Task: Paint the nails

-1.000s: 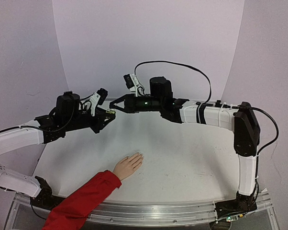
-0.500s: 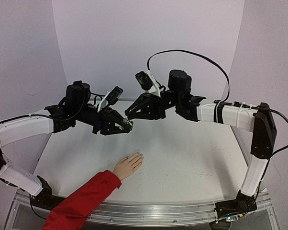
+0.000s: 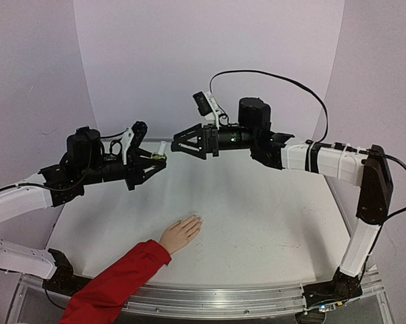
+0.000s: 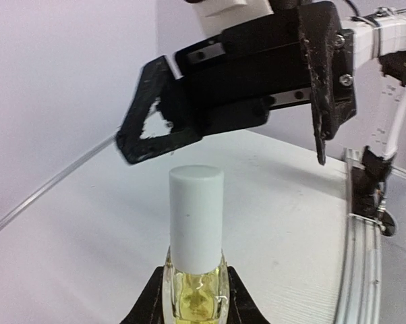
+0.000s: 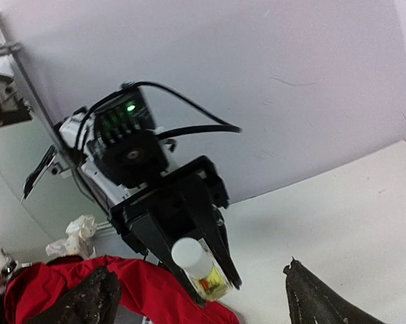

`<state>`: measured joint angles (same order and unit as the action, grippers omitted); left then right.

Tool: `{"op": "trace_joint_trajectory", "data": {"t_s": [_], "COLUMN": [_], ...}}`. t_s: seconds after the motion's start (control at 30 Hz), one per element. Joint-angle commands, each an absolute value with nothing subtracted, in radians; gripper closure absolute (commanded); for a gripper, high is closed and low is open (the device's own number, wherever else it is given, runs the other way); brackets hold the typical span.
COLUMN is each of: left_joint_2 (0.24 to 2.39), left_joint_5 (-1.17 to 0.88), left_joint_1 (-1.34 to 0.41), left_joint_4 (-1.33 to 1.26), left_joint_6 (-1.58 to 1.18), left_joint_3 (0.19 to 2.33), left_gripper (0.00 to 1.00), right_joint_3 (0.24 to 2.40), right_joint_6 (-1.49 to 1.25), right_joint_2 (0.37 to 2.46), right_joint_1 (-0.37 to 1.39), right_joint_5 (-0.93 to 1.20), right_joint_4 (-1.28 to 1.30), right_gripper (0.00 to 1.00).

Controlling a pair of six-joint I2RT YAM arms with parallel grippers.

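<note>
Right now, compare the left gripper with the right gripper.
The left gripper is shut on the yellow-green bottle; the right gripper is open and empty. The left gripper sits lower than the right gripper in the top view. Both hang above the table, facing each other.

You see the left gripper [image 5: 206, 280] at centre frame, pointing toward you, its jaws clamped on a small yellow-green bottle [image 5: 201, 268] with a white cap. A green light [image 5: 129, 107] glows on its wrist above. Your right gripper [image 5: 197, 268] has its fingers [image 5: 88, 300] wide apart in the bottom corners. A red sleeve [image 5: 142, 290] lies at lower left.
</note>
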<state>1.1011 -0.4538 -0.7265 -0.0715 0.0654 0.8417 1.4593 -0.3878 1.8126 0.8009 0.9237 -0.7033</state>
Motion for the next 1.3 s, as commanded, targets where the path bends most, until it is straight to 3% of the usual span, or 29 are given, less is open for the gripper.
{"op": "trace_joint_trajectory", "data": {"t_s": [0.0, 0.13, 0.3, 0.6, 0.77, 0.97, 1.0, 1.13, 1.27], "left_joint_2": [1.037, 1.058, 1.098, 1.106, 1.108, 1.106, 1.105, 1.095, 1.116], "left_joint_5": [-0.104, -0.014, 0.043, 0.040, 0.031, 0.024, 0.011, -0.297, -0.815], "left_joint_1": [-0.730, -0.730, -0.731, -0.730, -0.730, -0.730, -0.729, -0.695, -0.669], "left_joint_4": [-0.140, -0.160, -0.168, -0.185, -0.188, -0.186, -0.186, -0.186, -0.186], "left_joint_6": [0.142, 0.144, 0.142, 0.132, 0.115, 0.058, 0.041, 0.009, -0.040], "left_joint_3": [0.798, 0.783, 0.789, 0.787, 0.788, 0.804, 0.806, 0.818, 0.856], "left_gripper": [1.00, 1.00, 1.00, 1.00, 1.00, 1.00, 1.00, 1.00, 1.00], "right_joint_3": [1.524, 1.593, 1.667, 1.759, 1.769, 1.766, 1.762, 1.749, 1.762], "right_joint_6": [-0.457, -0.511, -0.655, -0.689, -0.682, -0.662, -0.647, -0.445, -0.289], "right_joint_2": [1.814, 1.872, 1.956, 2.048, 2.057, 2.064, 2.061, 2.017, 2.004], "right_joint_1": [0.815, 0.857, 0.869, 0.896, 0.902, 0.903, 0.902, 0.900, 0.899], "right_joint_5": [0.725, 0.611, 0.535, 0.524, 0.519, 0.554, 0.561, 0.715, 1.340], "right_joint_4": [-0.713, -0.703, -0.699, -0.692, -0.692, -0.691, -0.689, -0.685, -0.676], "right_gripper": [0.10, 0.12, 0.38, 0.54, 0.78, 1.00, 1.00, 1.00, 1.00]}}
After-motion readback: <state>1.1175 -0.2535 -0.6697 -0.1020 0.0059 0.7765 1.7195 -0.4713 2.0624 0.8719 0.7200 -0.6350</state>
